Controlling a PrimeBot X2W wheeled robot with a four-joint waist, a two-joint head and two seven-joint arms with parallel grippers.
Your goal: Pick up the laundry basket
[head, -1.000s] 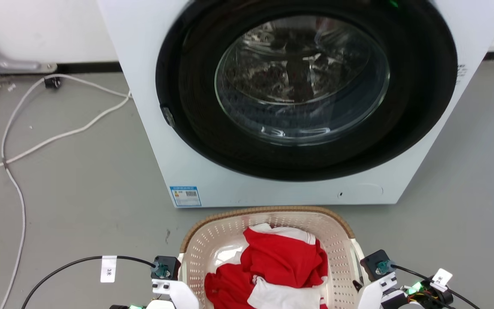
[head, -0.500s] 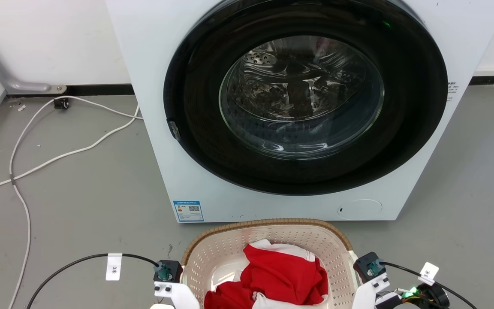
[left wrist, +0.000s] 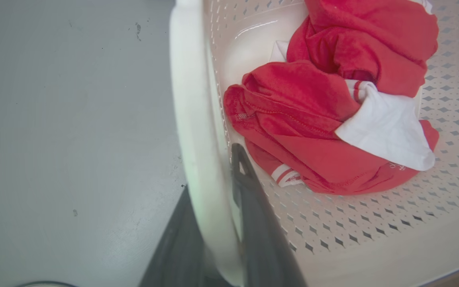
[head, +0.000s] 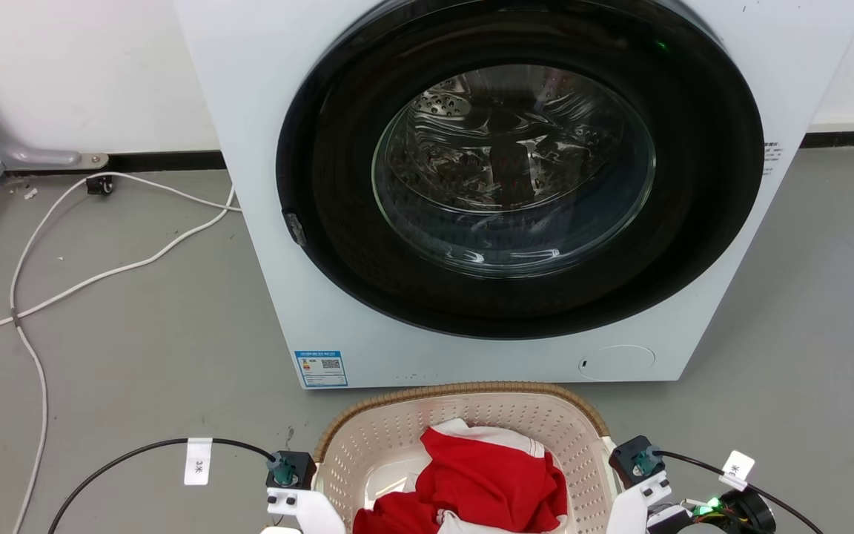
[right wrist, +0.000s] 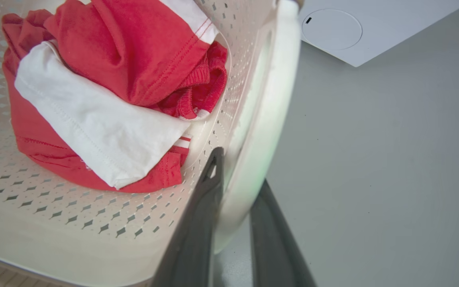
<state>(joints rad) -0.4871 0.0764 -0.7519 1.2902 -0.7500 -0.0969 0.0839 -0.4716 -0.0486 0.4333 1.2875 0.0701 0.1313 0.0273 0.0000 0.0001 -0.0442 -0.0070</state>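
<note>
Straddling left loop handle [left wrist: 191, 103], left gripper [left wrist: 211, 175] sets one dark finger inside laundry basket [left wrist: 373, 227] wall, one outside, both pressed on white bar. Right gripper [right wrist: 239, 169] clamped same way on right loop handle [right wrist: 271, 99]. Basket spans between both finger pairs; red and white clothes [right wrist: 134, 56] heaped inward of them. Risk: smooth rounded handles sliding through narrow fingers if arms rise unevenly, tipping load. Fingertip contact partly hidden behind handles; basket underside unseen, so lifted or floor-resting unclear.
</note>
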